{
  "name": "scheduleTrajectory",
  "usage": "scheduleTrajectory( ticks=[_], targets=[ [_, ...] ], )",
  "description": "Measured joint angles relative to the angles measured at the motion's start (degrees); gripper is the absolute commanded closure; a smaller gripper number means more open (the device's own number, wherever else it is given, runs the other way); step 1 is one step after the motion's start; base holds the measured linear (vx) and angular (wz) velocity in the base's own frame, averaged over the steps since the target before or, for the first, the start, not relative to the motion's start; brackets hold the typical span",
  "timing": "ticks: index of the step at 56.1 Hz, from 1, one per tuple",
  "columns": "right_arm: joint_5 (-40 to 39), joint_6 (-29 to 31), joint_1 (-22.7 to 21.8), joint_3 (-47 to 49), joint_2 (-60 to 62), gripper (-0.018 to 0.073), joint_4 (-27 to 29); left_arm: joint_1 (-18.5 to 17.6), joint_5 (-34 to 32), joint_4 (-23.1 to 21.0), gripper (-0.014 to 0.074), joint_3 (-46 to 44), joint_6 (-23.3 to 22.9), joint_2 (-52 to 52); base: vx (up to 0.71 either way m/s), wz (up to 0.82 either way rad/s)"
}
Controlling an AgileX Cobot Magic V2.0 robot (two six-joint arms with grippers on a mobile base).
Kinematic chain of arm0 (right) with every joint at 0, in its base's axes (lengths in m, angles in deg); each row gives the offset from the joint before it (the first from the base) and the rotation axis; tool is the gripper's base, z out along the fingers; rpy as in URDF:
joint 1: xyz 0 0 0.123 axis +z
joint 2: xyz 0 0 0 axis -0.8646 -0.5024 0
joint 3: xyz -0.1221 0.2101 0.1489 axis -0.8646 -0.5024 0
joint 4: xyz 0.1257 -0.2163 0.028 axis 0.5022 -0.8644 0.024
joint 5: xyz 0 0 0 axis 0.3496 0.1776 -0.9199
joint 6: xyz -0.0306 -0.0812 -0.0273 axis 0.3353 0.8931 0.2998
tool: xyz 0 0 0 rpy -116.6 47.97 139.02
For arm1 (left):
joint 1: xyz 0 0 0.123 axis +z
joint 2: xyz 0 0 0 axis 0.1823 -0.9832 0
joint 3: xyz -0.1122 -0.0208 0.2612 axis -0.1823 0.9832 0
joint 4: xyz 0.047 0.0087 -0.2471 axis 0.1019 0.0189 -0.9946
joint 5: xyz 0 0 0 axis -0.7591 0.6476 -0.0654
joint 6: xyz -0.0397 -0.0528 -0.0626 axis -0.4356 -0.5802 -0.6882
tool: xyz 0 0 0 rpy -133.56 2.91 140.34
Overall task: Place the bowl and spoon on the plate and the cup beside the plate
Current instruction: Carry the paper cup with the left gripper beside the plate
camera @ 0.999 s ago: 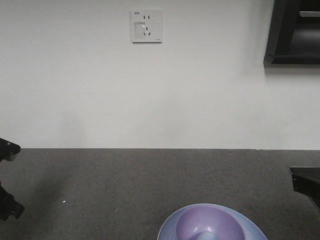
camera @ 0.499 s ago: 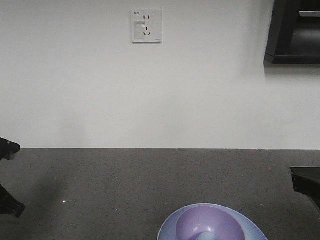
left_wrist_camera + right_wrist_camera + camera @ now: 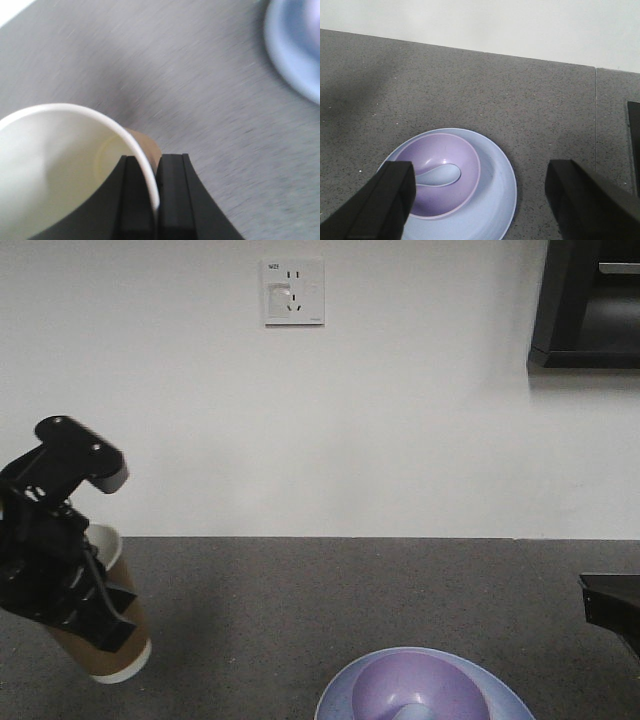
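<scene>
Left gripper point(image 3: 150, 195) is clamped on the cup point(image 3: 108, 625), one black finger inside the white rim, the other outside against the brown wall. From the front the cup hangs tilted at the far left, top leaning left, base out toward the right, over the grey counter point(image 3: 300, 600); whether the base touches the surface is hard to tell. The left wrist view is blurred, with the cream inside of the cup point(image 3: 55, 170) filling the lower left and a slice of the plate point(image 3: 295, 55) at the upper right, well apart from the cup.

Over to the right: the plate point(image 3: 492, 190) sits flat on the counter, the bowl point(image 3: 432, 172) resting on its left part, and the spoon point(image 3: 440, 175) lying in the bowl, scoop to the right. The right gripper point(image 3: 477, 210) hangs above them spread wide, its two black fingers point(image 3: 380, 205) framing plate and bowl, nothing between them.

On the white wall behind, a socket point(image 3: 293, 292), and a dark cabinet point(image 3: 590, 300) at the upper right.
</scene>
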Motion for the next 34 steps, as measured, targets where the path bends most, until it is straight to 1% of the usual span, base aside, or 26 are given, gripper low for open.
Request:
scheduleTrajectory(
  ticks=[6,14,24,34],
  targets=[
    [0.0,0.0,0.0,0.0,0.0,-0.0022,0.5,-5.2,0.0,-0.6,0.0600,-1.5,-0.8,-2.4,0.00,0.00],
    [0.1,0.0,0.0,0.0,0.0,-0.0022,0.6,-10.6,-1.4,-0.8,0.0600,-1.6,-2.8,-6.9,0.00,0.00],
    [0.9,0.0,0.0,0.0,0.0,-0.0022,0.6,-14.7,-2.7,-0.9,0.0600,-1.6,-3.8,-11.5,0.00,0.00],
    [1.2,0.0,0.0,0.0,0.0,-0.0022,0.6,-16.8,-4.7,-1.0,0.0599,-1.6,-4.2,-14.4,0.00,0.00]
  ],
)
